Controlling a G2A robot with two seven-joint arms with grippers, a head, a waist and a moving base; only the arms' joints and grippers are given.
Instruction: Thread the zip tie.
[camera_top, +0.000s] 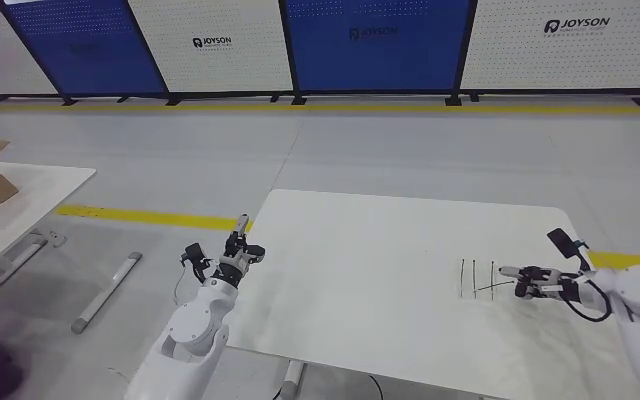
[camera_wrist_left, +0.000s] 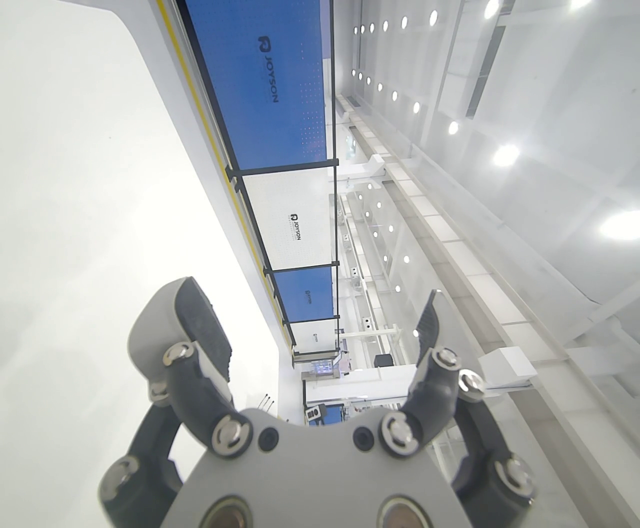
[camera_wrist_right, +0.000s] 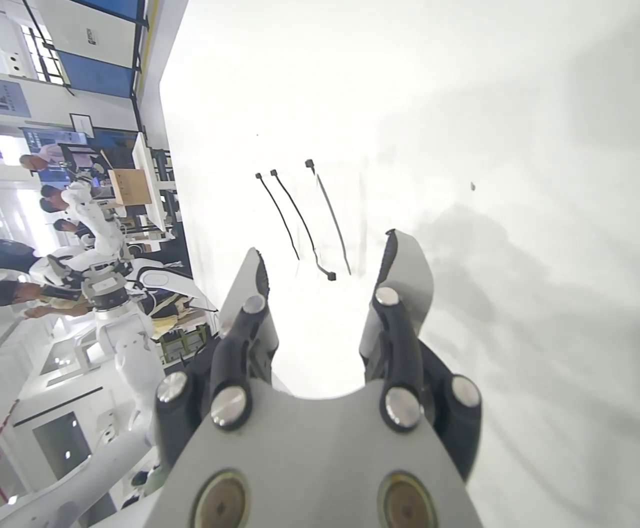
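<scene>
Opening step of the threading, by the look of it: lining up for a first pick, with nothing grasped yet. Hovering the right gripper (camera_wrist_right: 324, 247) low over the white table (camera_top: 380, 280), jaws spread wide and empty, pointing at the black zip ties (camera_wrist_right: 300, 220) lying flat, three side by side and one crosswise, just ahead of the fingertips, toward the table's right side. Holding the left gripper (camera_wrist_left: 320, 320) well apart at the table's left edge, likewise gaping wide, gripping nothing, aiming about level. Next, probably calling for closing on a single thin strap without catching its neighbours, then bringing the left across for taking the head and feeding tail through it.
</scene>
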